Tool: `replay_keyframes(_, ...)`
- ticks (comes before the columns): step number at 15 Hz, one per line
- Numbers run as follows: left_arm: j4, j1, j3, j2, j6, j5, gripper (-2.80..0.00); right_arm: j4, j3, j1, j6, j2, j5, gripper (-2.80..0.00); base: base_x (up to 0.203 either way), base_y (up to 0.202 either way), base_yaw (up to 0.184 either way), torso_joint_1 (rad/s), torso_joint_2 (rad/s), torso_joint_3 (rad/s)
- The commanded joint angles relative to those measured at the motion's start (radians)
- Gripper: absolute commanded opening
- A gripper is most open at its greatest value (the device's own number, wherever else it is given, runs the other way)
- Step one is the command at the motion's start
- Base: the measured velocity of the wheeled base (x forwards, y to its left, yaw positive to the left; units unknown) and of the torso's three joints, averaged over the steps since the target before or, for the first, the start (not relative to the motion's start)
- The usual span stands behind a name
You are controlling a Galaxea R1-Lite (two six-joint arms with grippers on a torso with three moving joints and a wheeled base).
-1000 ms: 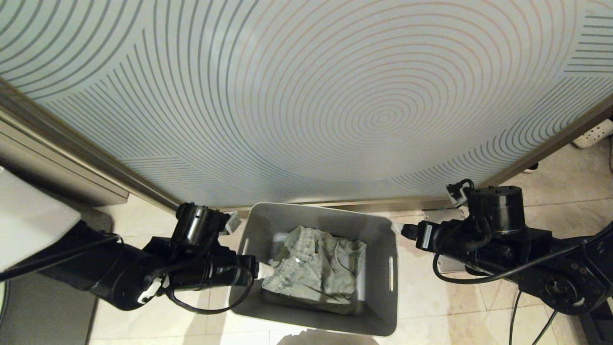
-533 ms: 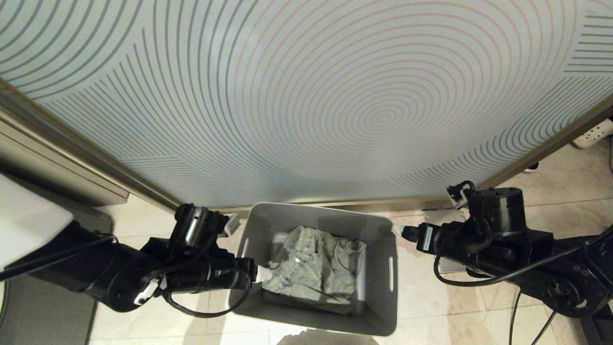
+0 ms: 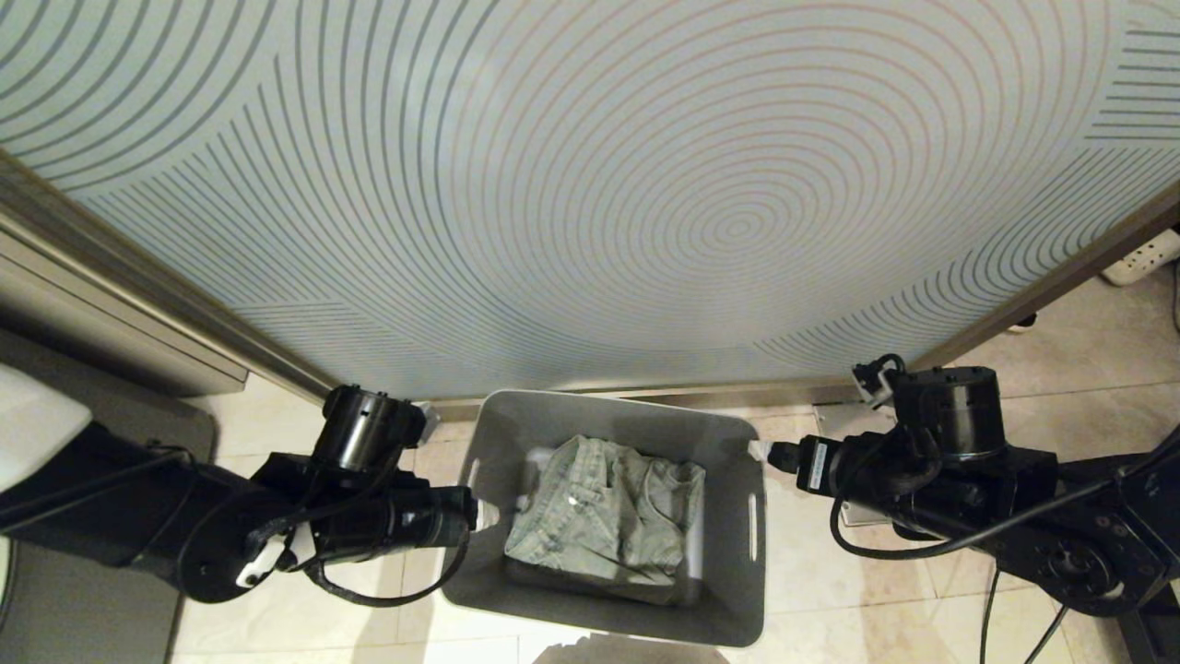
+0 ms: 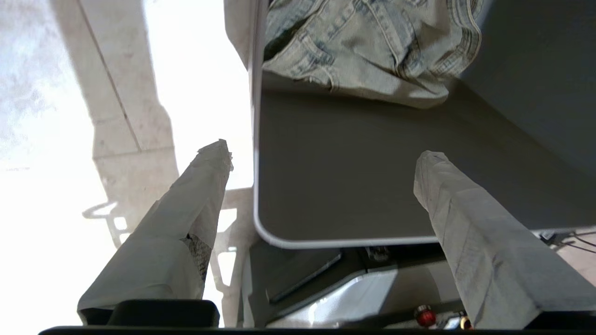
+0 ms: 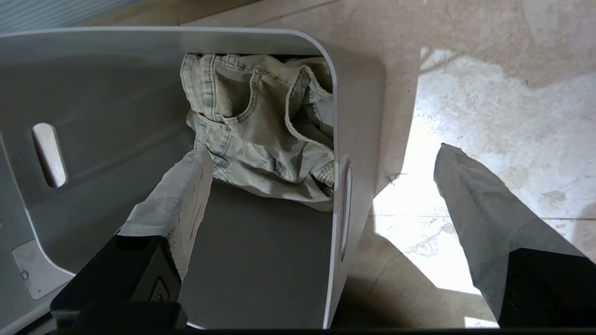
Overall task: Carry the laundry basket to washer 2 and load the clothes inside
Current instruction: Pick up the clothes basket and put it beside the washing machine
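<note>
On the tiled floor (image 3: 830, 590), just in front of a panel (image 3: 590, 184) patterned with concentric rings, stands the basket (image 3: 737, 590), with the clothes (image 3: 604, 516) crumpled inside it toward the panel side; the near part of the basket's bottom is bare. One slot handle (image 3: 753, 527) shows in the basket's right wall.

At the basket's left wall sits the left gripper (image 4: 321, 153), fingers spread wide and holding nothing. In the left wrist view they straddle the rim: one taped finger (image 4: 186, 209) is outside over the floor, the other (image 4: 470, 223) over the inside. Neither clearly touches the wall. In the head view only a pale fingertip shows at the rim, the rest hidden behind the wrist.

At the right wall the right gripper (image 5: 321, 153) is likewise wide apart and empty, one finger (image 5: 177, 200) inside the basket near the clothes, the other (image 5: 479, 218) outside above the floor, the wall and its handle slot between them. Whether either pad presses the plastic cannot be told.

The basket's near edge is just above the bottom of the head view. A white power strip (image 3: 1143, 258) lies at the far right edge, partly cut off. No washer is in view.
</note>
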Motion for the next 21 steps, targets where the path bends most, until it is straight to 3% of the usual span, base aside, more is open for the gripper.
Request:
replay_keyframes(1,-0.05,-0.001,-0.01,0.064,0.013,0.002,0.0,-0.004,-0.001,0.006,0.004,0.007,0.001,0.0,0.0,0.0,0.0,0.0,0.0,0.0)
replay_keyframes(6,-0.229,-0.001,-0.03,0.216,0.075,0.016,0.0,-0.004,-0.001,0.007,0.001,0.011,0.002,0.0,0.0,0.0,0.0,0.0,0.0,0.0)
replay_keyframes(9,-0.247,-0.004,-0.065,0.24,0.121,0.063,0.0,-0.006,-0.001,0.007,0.001,0.021,0.007,0.0,0.0,0.0,0.0,0.0,0.0,0.0)
replay_keyframes(15,-0.301,-0.006,-0.114,0.345,0.122,0.121,0.0,-0.006,-0.001,0.007,0.004,0.037,0.008,0.0,0.0,0.0,0.0,0.0,0.0,0.0)
replay_keyframes(21,-0.33,-0.006,-0.127,0.389,0.125,0.132,0.0,-0.007,-0.004,0.012,0.038,0.05,0.044,0.0,0.0,0.0,0.0,0.0,0.0,0.0)
